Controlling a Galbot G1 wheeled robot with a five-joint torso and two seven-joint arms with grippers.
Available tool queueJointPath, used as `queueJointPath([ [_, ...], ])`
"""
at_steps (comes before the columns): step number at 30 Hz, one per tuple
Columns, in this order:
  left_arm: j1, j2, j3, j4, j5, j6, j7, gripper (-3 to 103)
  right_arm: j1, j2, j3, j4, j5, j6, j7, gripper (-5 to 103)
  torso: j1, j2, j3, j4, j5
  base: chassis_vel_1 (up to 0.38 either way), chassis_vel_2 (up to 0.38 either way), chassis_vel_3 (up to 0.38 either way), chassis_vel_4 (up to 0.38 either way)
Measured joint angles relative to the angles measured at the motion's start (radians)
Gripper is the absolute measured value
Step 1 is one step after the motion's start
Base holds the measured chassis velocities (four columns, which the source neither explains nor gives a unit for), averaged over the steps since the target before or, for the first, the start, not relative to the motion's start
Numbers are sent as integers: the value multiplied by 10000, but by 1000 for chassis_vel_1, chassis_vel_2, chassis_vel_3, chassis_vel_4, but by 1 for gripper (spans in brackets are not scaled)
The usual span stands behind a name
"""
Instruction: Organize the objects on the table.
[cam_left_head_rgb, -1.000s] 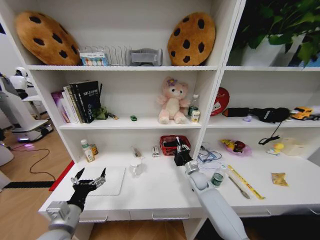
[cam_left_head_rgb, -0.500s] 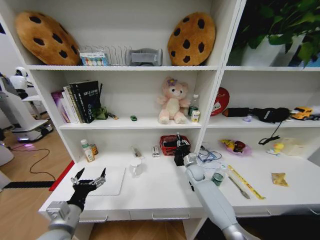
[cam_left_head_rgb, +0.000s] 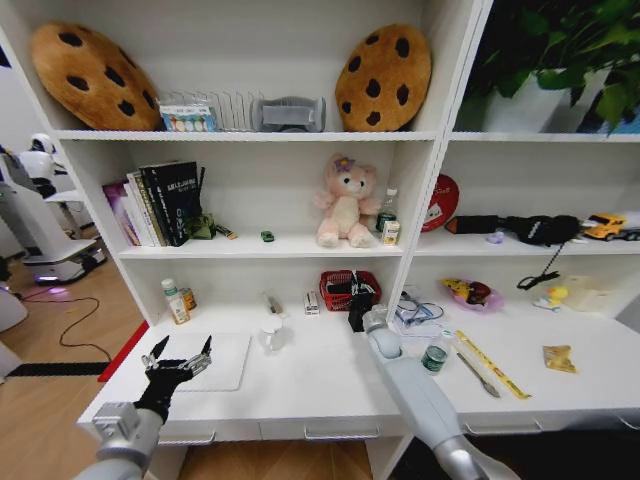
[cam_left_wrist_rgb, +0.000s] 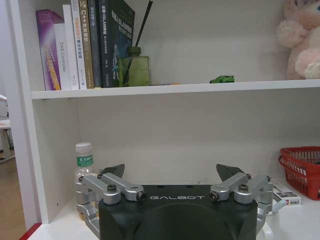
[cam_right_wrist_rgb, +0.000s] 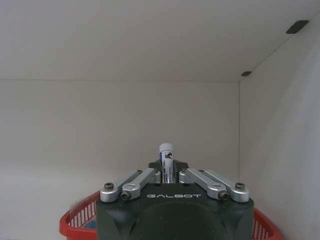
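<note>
At the left of the table (cam_left_head_rgb: 320, 385), the left gripper (cam_left_head_rgb: 178, 362) hovers over the front edge with its fingers spread wide and nothing between them. Just ahead of it lies a flat, pale, laptop-like slab (cam_left_head_rgb: 215, 360), partly covered by the gripper. In the left wrist view a small bottle (cam_left_wrist_rgb: 85, 159) with a green label stands by the side wall, its lower part cut off behind the gripper body. On the shelf above sit books (cam_left_wrist_rgb: 82, 47), a green diffuser bottle (cam_left_wrist_rgb: 134, 67) and a tiny green item (cam_left_wrist_rgb: 222, 79).

Further right, a clear cup (cam_left_head_rgb: 270, 335) stands mid-table. At the back of the table the right gripper (cam_left_head_rgb: 357, 300) is held over the red basket (cam_left_head_rgb: 335, 290), hiding the middle of it; the basket's contents are too dark to make out. In the right wrist view the fingers are closed on a small white tube (cam_right_wrist_rgb: 166, 160) with blue print, held upright above the basket rim.

Right of the arm, a small green-labelled can (cam_left_head_rgb: 433, 358) stands on the table, a pen (cam_left_head_rgb: 472, 372) beside it.
</note>
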Motion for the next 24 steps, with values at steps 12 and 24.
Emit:
queueJointPath([
  [12,0,0,0,0,0,0,0,100,264,345,116,-824,-684,735,-345,11,1,0,-1,1,-1,0,0,0,0],
  [24,0,0,0,0,1,-1,0,100,-234,50,-7,135,-671,270,400,36,0,0,0,-1,1,0,0,0,0],
])
